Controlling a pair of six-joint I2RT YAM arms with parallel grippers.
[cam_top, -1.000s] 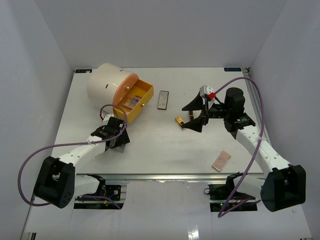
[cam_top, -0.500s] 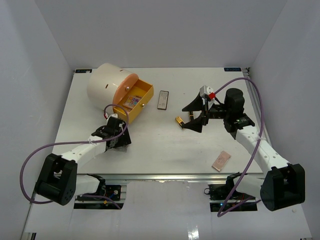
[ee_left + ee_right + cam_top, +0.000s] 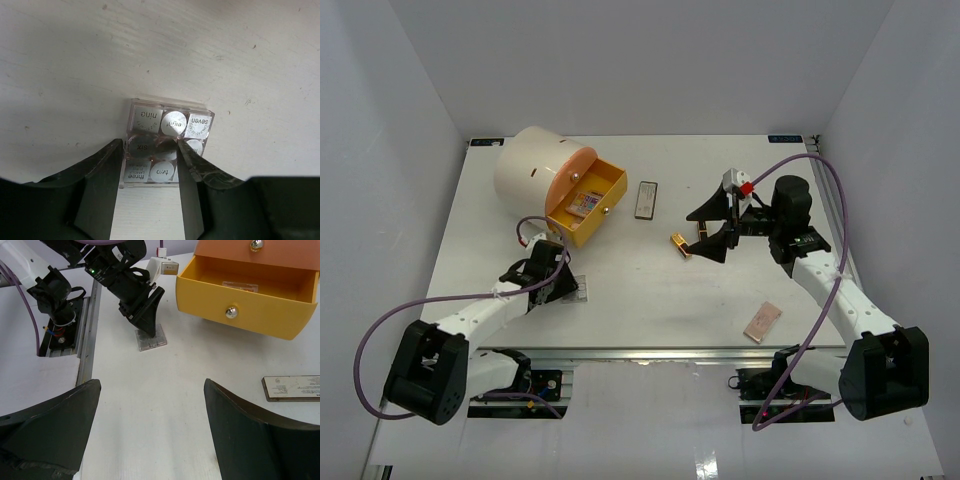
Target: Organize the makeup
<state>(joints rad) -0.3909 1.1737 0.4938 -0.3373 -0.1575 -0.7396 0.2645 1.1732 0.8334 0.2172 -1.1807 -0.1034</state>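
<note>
A clear palette [image 3: 167,125] with round silver labels lies flat on the table near the front left. My left gripper [image 3: 150,145] is down over its near part, jaws half narrowed and open: the left finger [image 3: 102,170] stands at the palette's left edge and the right finger [image 3: 192,165] covers its right third. The right wrist view shows the same palette [image 3: 150,337] under those fingers. My right gripper [image 3: 703,232] hovers wide open and empty by a gold lipstick tube [image 3: 680,243]. A grey palette [image 3: 646,199] and a pinkish palette [image 3: 762,321] lie loose.
A cream cylinder [image 3: 532,170] lies at the back left with its yellow drawer [image 3: 603,207] pulled open and a multicolour palette [image 3: 583,203] inside. The table's front rail [image 3: 650,352] runs close to the left gripper.
My left gripper has moved a little sideways and lowered onto the clear palette, its jaws narrowing. The right arm has barely moved.
</note>
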